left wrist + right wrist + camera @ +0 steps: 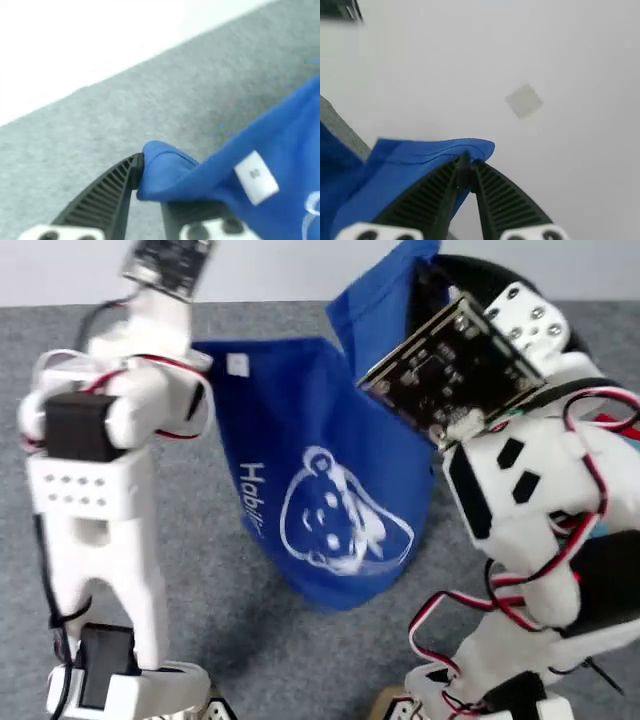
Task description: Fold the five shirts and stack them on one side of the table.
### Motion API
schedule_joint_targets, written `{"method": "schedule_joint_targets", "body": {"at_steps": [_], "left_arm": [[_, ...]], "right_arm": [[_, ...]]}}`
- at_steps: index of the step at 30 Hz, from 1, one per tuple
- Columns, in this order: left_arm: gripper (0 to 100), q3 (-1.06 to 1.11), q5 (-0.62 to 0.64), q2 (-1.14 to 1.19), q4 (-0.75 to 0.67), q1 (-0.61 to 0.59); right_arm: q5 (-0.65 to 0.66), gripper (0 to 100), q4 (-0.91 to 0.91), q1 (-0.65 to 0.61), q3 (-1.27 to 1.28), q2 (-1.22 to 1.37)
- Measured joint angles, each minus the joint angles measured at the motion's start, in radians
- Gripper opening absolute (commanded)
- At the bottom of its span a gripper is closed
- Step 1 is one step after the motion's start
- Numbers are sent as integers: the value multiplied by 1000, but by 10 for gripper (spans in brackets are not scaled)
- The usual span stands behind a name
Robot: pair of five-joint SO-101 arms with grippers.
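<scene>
Left gripper is clamped on a corner of the blue shirt, close to the white neck tag. Right gripper is pinched shut on another edge of the same shirt, held higher and further back. The shirt hangs between the two arms, printed side toward the high camera. Its lower part sags toward the grey surface; can't tell if it touches.

My read: step is lift-and-spread on one shirt, with no fold made in it yet. No folded stack visible.

Next move needs both arms to come down together and hold tension across the top edge. Cloth should land flat and unbunched before either gripper lets go. Uneven heights risk a skewed lay.
</scene>
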Motion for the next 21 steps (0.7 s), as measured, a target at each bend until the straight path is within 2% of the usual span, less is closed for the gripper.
{"method": "schedule_joint_targets", "body": {"at_steps": [4,10,21], "left_arm": [[6,-143,-71,-3,68,-34],[6,-316,-204,-17,103,-44],[6,-569,-417,-25,103,-232]], "right_arm": [[-3,9,-9,75,58,0],[-72,9,-146,160,89,6],[-87,9,-285,195,66,-43]]}}
